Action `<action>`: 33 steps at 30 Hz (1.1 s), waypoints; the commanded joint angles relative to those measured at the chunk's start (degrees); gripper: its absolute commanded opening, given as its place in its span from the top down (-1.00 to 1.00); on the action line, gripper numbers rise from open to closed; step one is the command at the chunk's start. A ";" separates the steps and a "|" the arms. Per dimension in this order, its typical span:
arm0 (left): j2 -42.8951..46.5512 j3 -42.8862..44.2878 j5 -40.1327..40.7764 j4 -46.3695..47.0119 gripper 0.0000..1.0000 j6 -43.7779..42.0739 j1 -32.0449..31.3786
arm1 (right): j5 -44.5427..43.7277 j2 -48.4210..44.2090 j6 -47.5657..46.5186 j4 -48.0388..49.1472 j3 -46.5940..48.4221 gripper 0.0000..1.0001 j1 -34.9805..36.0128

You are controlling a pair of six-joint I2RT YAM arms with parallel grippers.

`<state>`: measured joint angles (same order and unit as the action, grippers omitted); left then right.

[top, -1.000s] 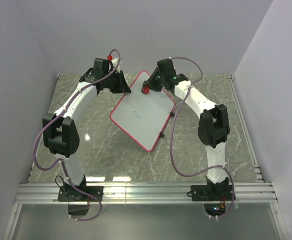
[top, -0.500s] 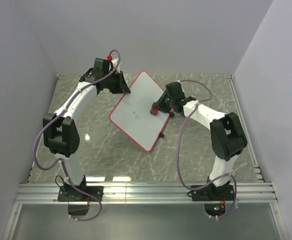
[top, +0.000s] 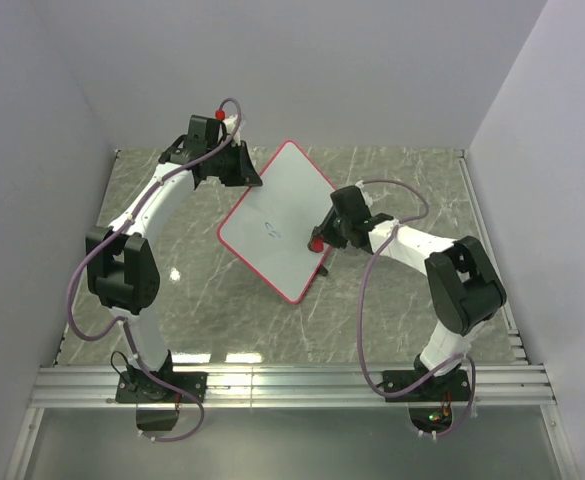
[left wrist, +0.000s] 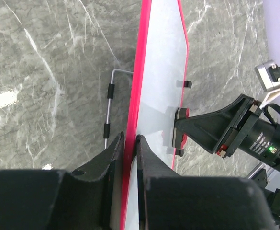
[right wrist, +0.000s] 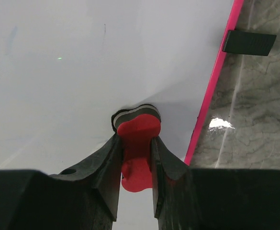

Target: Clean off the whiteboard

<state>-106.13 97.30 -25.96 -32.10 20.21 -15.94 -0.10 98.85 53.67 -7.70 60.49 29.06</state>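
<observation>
Toward the far middle of the counter [top: 182, 250], the whiteboard [top: 282, 200] stood tilted up, its thin red frame pinched between the closed fingers of the left tool [left wrist: 129, 140]. The right tool [right wrist: 136, 139] was clamped on a small red eraser [right wrist: 139, 128], pressed flat to the white face near the right rim. The board looked light, stiff and slick, likely to pivot or skid under a push, so the frame edge seemed the sound place to hold it; faint blue marks [top: 272, 228] showed near its middle.
</observation>
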 commanded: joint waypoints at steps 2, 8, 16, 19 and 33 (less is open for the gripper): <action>0.83 0.27 -0.50 1.60 0.99 0.62 -2.07 | 3.35 4.77 0.12 -8.20 2.24 1.00 6.18; 1.71 -1.93 -0.06 2.48 0.99 0.62 -2.42 | 5.54 6.97 4.06 -10.13 13.41 1.00 10.31; 2.24 -3.08 -0.06 2.92 0.99 0.62 -2.42 | 7.13 8.73 9.08 -12.69 28.00 1.00 14.27; 2.59 -3.60 -0.32 3.18 0.99 0.80 -2.42 | 6.87 9.17 10.14 -12.69 29.68 1.00 14.62; 3.82 -3.52 0.12 2.04 0.99 -0.17 -2.51 | 0.19 10.41 4.69 -16.20 23.13 1.00 14.36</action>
<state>-104.51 93.34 -23.83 -27.42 19.25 -15.99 3.60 107.55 61.10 -23.44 89.69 42.89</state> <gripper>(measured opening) 0.171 0.321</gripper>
